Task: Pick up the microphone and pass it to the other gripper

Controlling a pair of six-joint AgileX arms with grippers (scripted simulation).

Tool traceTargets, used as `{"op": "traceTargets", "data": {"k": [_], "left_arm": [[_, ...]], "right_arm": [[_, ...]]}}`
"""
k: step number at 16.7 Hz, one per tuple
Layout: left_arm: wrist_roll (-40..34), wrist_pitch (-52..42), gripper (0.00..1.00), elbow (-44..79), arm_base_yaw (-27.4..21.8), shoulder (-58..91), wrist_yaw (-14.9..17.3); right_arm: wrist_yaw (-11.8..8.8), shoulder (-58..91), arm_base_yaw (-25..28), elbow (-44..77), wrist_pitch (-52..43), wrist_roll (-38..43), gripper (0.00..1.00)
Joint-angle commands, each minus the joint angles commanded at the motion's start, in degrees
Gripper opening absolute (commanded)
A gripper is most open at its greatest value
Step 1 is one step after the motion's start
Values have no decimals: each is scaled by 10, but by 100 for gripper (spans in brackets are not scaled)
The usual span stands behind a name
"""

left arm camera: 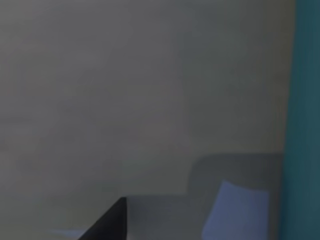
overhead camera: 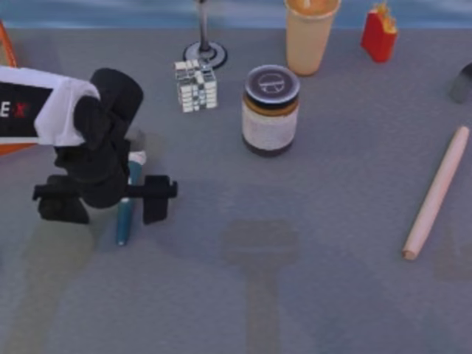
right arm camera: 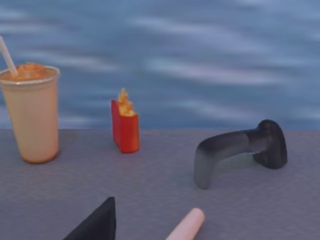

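The microphone (overhead camera: 124, 220) lies on the grey table at the left, its teal handle pointing toward the front edge. Its pale head (overhead camera: 137, 157) is mostly in sight just right of my left wrist. My left gripper (overhead camera: 110, 205) is low over it and open, with one black finger (overhead camera: 156, 199) on each side of the handle. In the left wrist view the teal handle (left arm camera: 306, 120) fills one edge and one dark fingertip (left arm camera: 107, 222) shows. My right gripper (right arm camera: 160, 236) is out of the top view, open, with one fingertip (right arm camera: 100, 225) in sight.
Behind the left gripper stand a black-and-white cube (overhead camera: 196, 86) and a round-based stand (overhead camera: 204, 50). A lidded jar (overhead camera: 271, 109), an orange drink cup (overhead camera: 310, 33) and red fries (overhead camera: 379, 33) sit farther right. A pale pink rod (overhead camera: 435, 193) and a dark handheld device (right arm camera: 240, 150) lie at the right.
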Motion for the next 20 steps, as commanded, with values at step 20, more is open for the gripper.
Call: {"op": "traceTargets", "data": {"k": [20], "left_arm": [[37,105,0,-11,1,-64,42]], "right_arm": [[0,0,0,0,0,0,100]]}}
